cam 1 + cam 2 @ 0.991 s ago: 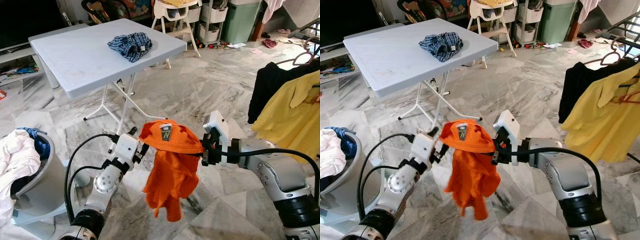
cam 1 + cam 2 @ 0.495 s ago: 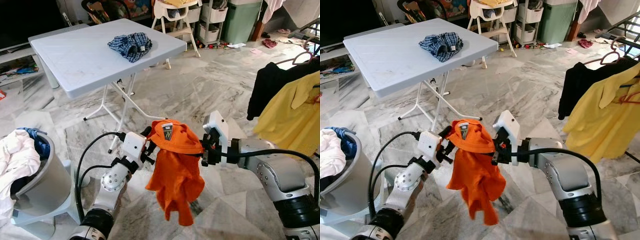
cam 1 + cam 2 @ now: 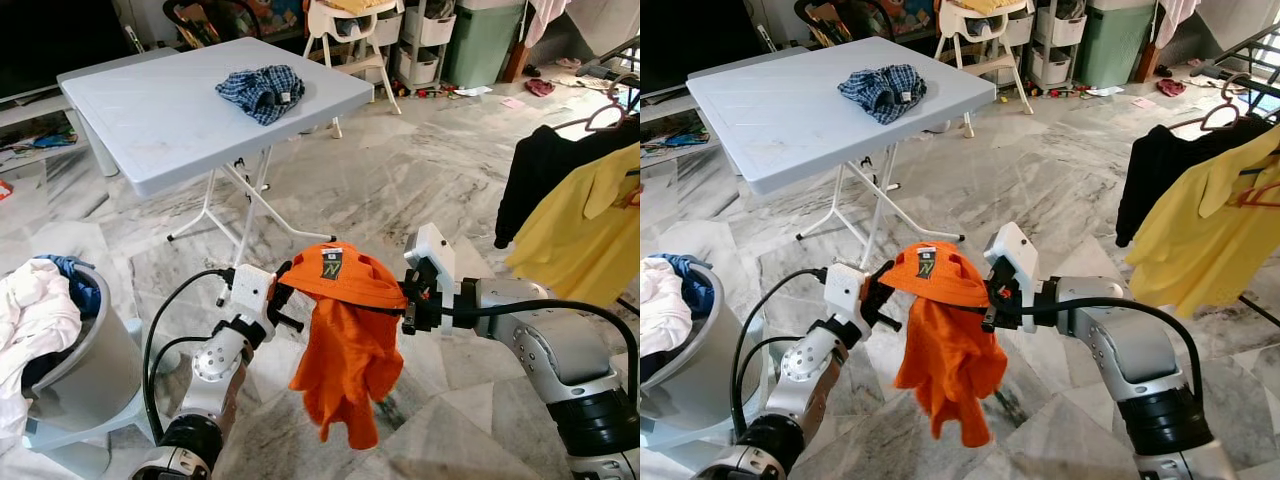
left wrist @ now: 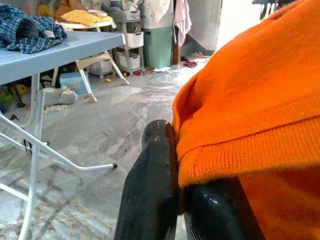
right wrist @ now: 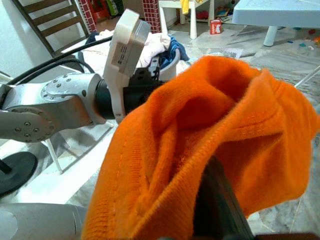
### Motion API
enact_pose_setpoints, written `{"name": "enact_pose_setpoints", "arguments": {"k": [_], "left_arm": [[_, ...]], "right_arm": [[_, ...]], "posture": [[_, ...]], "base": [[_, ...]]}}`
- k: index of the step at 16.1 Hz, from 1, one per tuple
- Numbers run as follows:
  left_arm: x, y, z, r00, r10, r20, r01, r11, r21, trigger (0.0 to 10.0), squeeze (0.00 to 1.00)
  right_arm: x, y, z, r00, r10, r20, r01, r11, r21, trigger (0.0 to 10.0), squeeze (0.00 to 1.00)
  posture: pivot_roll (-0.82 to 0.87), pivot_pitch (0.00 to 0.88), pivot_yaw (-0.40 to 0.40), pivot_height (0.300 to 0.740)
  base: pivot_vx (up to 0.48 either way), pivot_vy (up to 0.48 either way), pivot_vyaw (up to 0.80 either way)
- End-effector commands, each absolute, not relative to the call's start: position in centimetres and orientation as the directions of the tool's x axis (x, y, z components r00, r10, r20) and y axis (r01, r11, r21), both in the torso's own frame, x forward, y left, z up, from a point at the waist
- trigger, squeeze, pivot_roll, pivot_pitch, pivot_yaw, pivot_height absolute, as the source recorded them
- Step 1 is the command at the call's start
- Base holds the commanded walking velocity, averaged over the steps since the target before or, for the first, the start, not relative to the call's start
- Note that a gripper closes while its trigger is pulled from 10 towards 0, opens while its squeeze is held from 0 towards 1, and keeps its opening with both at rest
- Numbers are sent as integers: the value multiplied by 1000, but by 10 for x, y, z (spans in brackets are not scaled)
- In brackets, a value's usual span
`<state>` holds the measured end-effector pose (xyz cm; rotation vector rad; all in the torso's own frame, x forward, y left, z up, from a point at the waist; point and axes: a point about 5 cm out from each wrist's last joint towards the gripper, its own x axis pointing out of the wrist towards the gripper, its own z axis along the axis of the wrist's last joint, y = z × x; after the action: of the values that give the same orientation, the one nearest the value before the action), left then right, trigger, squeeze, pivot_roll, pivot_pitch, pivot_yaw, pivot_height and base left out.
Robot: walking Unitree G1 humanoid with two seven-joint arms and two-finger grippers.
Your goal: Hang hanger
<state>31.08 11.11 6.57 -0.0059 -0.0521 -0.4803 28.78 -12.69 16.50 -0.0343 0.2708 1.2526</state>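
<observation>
An orange shirt [image 3: 345, 350] hangs in the air between my two grippers, above the marble floor. Its collar with a black label [image 3: 331, 263] is stretched across the top, and the body droops down. My left gripper [image 3: 283, 300] holds the shirt's left edge; in the left wrist view its black fingers [image 4: 155, 190] are shut on an orange hem [image 4: 240, 150]. My right gripper [image 3: 401, 300] grips the right edge, and orange cloth [image 5: 200, 145] wraps over its finger [image 5: 217, 205]. I cannot make out a hanger inside the shirt.
A black shirt [image 3: 545, 170] and a yellow shirt [image 3: 585, 225] hang on a rack at the right, with a pink hanger [image 3: 605, 115] above. A light-blue folding table [image 3: 150, 120] bearing a plaid cloth [image 3: 262, 90] stands behind. A grey laundry basket [image 3: 75, 375] sits at the left.
My left gripper went right toward the right gripper, then came back left, stretching the collar wider again. The right arm has hardly moved.
</observation>
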Motion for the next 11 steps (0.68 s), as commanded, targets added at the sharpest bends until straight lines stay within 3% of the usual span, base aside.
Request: {"name": "enact_pose_setpoints", "arguments": {"k": [1,3,6,8,9,10,11], "left_arm": [[315,124,66,906,-422,36,422,907,11,0,0],[316,129,71,901,-432,43,430,902,45,0,0],[313,132,71,850,-526,-13,525,845,106,0,0],[304,126,64,777,-624,-80,629,771,100,0,0],[295,120,59,711,-693,-118,702,709,67,0,0],[288,115,56,649,-747,-147,757,652,29,0,0],[276,108,51,558,-808,-188,819,573,-32,0,0]], "right_arm": [[288,-127,173,286,936,-204,-948,308,84,0,0],[290,-129,168,304,925,-226,-942,327,73,0,0],[310,-141,140,483,771,-416,-874,451,-178,0,0],[315,-140,131,541,716,-442,-841,482,-248,549,0],[318,-140,126,571,680,-461,-821,491,-293,3333,0],[317,-139,121,573,671,-471,-819,478,-317,9059,0],[315,-138,114,563,665,-491,-827,455,-331,10000,0]], "posture": [[-155,0,50,740],[-143,0,51,740],[-127,0,50,740],[-115,0,48,740],[-108,0,47,740],[-105,0,47,740],[-104,0,47,740]], "base": [[0,0,0],[0,0,0],[0,0,0],[0,0,0],[0,0,0],[0,0,0],[0,0,0]]}}
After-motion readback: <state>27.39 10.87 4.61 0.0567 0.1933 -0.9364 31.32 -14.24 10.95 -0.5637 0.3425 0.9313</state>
